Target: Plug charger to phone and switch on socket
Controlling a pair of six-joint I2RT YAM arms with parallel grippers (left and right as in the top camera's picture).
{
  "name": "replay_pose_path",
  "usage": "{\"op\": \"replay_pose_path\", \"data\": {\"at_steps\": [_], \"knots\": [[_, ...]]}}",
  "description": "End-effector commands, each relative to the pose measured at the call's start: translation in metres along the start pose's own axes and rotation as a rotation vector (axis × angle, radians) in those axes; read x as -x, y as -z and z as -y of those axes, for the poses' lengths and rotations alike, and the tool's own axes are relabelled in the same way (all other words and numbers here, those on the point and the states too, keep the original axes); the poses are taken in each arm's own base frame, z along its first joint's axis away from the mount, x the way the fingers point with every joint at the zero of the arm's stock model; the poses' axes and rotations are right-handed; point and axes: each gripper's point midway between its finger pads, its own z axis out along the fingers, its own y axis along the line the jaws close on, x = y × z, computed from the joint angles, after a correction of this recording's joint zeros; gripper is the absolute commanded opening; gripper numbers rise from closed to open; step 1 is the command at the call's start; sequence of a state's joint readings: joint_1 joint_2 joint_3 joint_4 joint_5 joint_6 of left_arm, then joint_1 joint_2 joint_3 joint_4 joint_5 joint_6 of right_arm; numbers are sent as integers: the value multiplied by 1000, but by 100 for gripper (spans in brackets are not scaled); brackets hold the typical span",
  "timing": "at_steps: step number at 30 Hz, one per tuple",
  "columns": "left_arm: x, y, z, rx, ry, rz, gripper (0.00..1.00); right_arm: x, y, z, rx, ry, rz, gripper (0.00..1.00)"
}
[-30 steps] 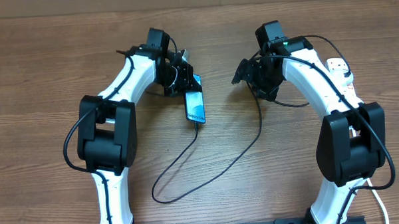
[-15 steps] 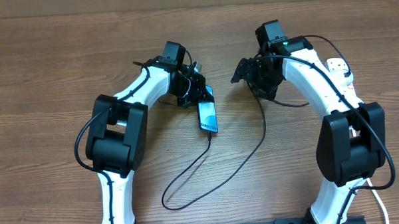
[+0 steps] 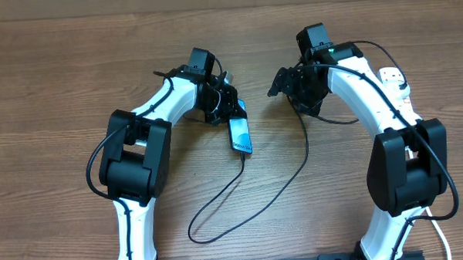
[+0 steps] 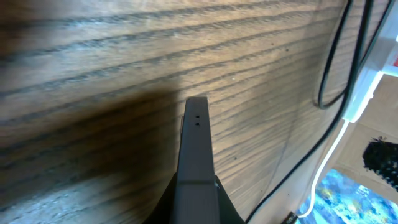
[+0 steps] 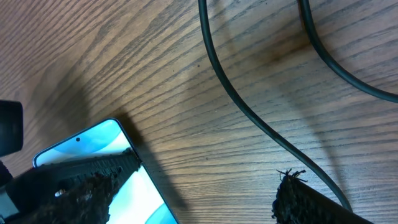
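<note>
While the left gripper [image 4: 197, 107] is keeping its jaws pressed flat together into a single dark bar, the right gripper [image 5: 208, 171] is holding its jaws spread wide, with bare wood showing between the two fingers. In the overhead view the left gripper's tip is sitting over the far end of the phone [image 3: 241, 135]; whether it is touching the phone cannot be told. The phone is lying flat on the table [image 3: 60, 74] between the two arms, its light-blue screen glowing upward. In the right wrist view one finger is overlapping a corner of that screen.

The charger [image 5: 214, 68] is running as a thin black cable from the near end of the phone. It is looping toward the front edge of the table and curving back up to the area under the right gripper. There it is passing across the wood close to the other finger, apart from it and not pinched.

Farther out, the socket [image 3: 396, 79] is lying beside the right arm, which is hiding most of it. Its switches and the charger's plug cannot be made out.
</note>
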State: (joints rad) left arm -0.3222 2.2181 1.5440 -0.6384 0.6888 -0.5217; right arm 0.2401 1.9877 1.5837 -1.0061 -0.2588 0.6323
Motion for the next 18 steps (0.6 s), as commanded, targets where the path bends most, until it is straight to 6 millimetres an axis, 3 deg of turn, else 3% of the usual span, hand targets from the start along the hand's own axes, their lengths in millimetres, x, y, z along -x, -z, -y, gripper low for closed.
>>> {"op": "replay_pose_path", "data": {"at_steps": [1,18], "knots": [[-5,2,3,25,9,14,4,4,14,-10,34,19,32,85],[-3,-1,-2,75,-5,38,8,4,14,-10,34,20,33,85]]}}
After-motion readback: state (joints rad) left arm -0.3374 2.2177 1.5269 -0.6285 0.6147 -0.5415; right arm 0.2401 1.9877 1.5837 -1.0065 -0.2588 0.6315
